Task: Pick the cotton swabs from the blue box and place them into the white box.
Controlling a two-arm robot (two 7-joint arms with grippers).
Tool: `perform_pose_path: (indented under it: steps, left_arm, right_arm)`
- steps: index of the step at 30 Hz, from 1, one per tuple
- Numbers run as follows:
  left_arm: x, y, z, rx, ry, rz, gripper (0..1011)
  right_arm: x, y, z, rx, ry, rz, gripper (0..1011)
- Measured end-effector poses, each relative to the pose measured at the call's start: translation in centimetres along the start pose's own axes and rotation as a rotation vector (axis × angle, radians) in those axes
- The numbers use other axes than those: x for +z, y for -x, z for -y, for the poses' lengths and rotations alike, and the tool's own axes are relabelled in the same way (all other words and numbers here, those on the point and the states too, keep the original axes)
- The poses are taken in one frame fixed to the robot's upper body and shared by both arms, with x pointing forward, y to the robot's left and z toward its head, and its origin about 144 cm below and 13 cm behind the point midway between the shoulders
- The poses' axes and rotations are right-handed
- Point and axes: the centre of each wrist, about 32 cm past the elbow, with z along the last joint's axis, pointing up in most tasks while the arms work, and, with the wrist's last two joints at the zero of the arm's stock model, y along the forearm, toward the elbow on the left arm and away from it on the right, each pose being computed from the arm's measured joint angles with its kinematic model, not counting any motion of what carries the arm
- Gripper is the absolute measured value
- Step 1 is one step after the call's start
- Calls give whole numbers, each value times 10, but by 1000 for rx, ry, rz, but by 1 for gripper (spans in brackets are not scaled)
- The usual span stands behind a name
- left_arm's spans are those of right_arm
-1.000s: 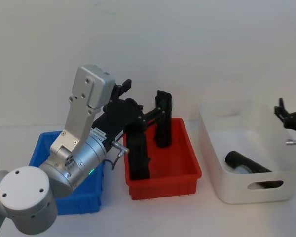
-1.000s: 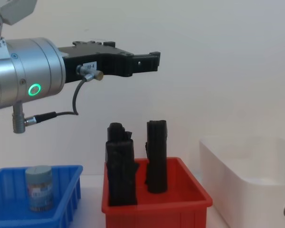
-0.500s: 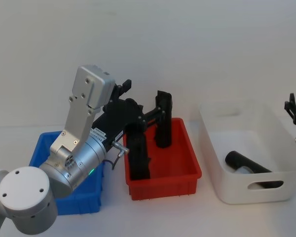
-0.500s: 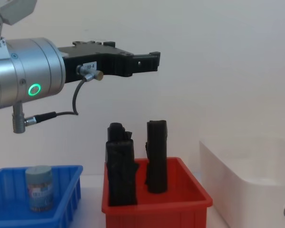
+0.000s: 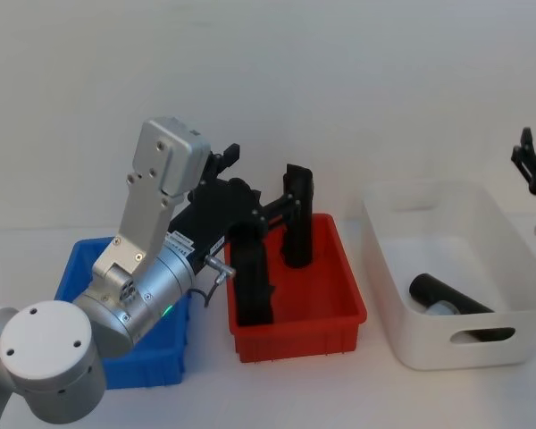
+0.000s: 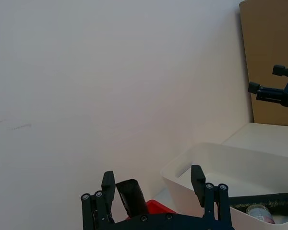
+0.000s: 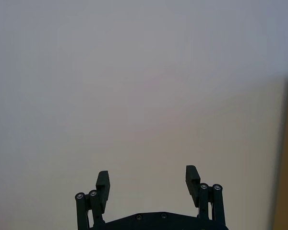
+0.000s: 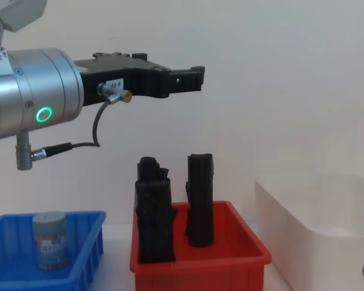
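Observation:
One cotton swabs tub [image 8: 50,239] with a grey-blue lid stands upright in the blue box [image 8: 9,267] at the left. Another tub [image 6: 259,211] lies inside the white box [image 5: 447,347] at the right, beside a black roll [image 5: 448,297]. My left gripper [image 8: 191,77] hangs open and empty high above the red bin, level with nothing on the table. Its fingers [image 6: 108,184] point toward the white box [image 6: 206,160]. My right gripper [image 5: 531,165] is raised beyond the white box's far right corner, open and empty, facing the bare wall [image 7: 147,181].
A red bin [image 5: 335,308] sits between the blue and white boxes and holds three upright black rolls [image 8: 200,197]. My left arm's silver body [image 5: 143,295] covers much of the blue box [image 5: 76,268] in the head view.
My right gripper has risen from beside the white box's right wall to well above it. The left arm and all objects stay where they were.

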Motion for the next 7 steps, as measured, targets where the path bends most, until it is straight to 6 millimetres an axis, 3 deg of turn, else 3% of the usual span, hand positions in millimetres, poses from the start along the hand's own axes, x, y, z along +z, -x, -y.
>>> perform_pose_path:
  steps: [7]
  left_arm:
    - [0,0,0,0,0,0,1004]
  right_arm:
    - [10,3,2,18,-64,-14,1001]
